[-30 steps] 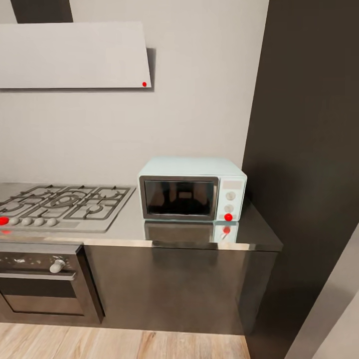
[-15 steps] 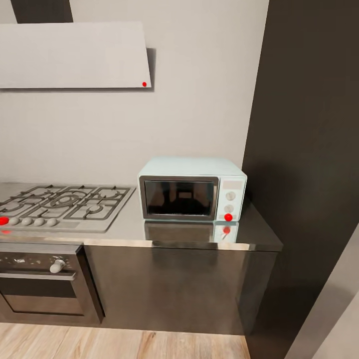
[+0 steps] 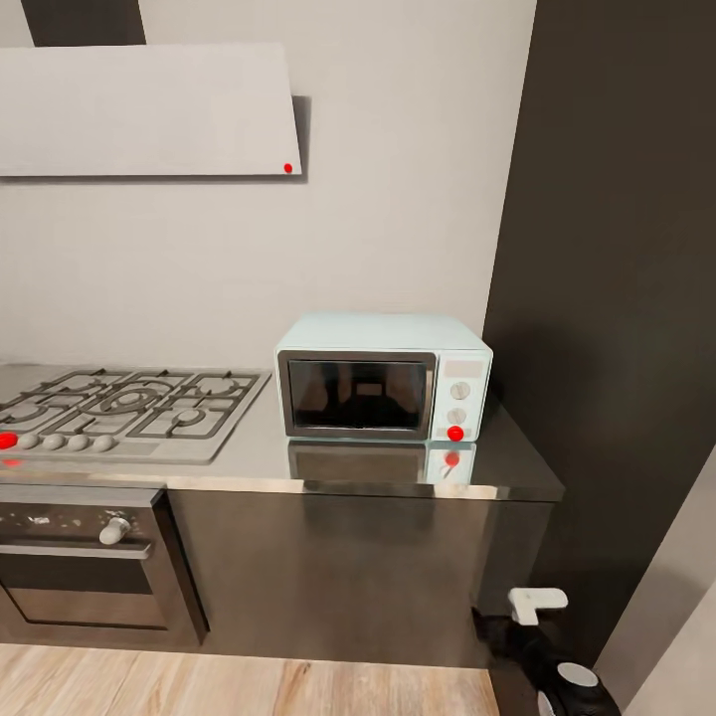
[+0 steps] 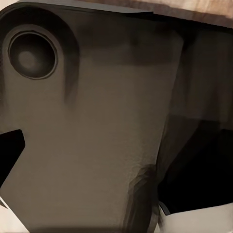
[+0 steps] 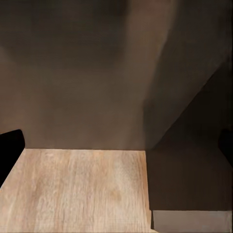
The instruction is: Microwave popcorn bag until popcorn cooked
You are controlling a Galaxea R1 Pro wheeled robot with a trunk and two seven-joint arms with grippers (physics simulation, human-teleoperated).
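Note:
The pale mint-blue microwave (image 3: 383, 378) stands on the steel countertop (image 3: 398, 475) near its right end, against the wall. Its dark glass door is closed and a red light (image 3: 455, 433) glows under the two knobs. The popcorn bag and the popcorn are out of view. Part of my right arm (image 3: 557, 678), black with a white piece (image 3: 537, 601), shows low at the right, below the countertop. In the right wrist view my right gripper (image 5: 116, 150) is open over wooden floor, holding nothing. In the left wrist view, one dark fingertip (image 4: 9, 150) of my left gripper sits at the picture's edge, against my own grey body.
A gas hob (image 3: 119, 408) with round knobs lies on the worktop left of the microwave. Below it is a black built-in oven (image 3: 85, 572). A tall dark cabinet (image 3: 617, 298) closes off the right side. A hood (image 3: 144, 109) hangs above. The floor (image 3: 249, 686) is wood.
My right arm has risen into the head view at the lower right. The microwave and the counter look the same.

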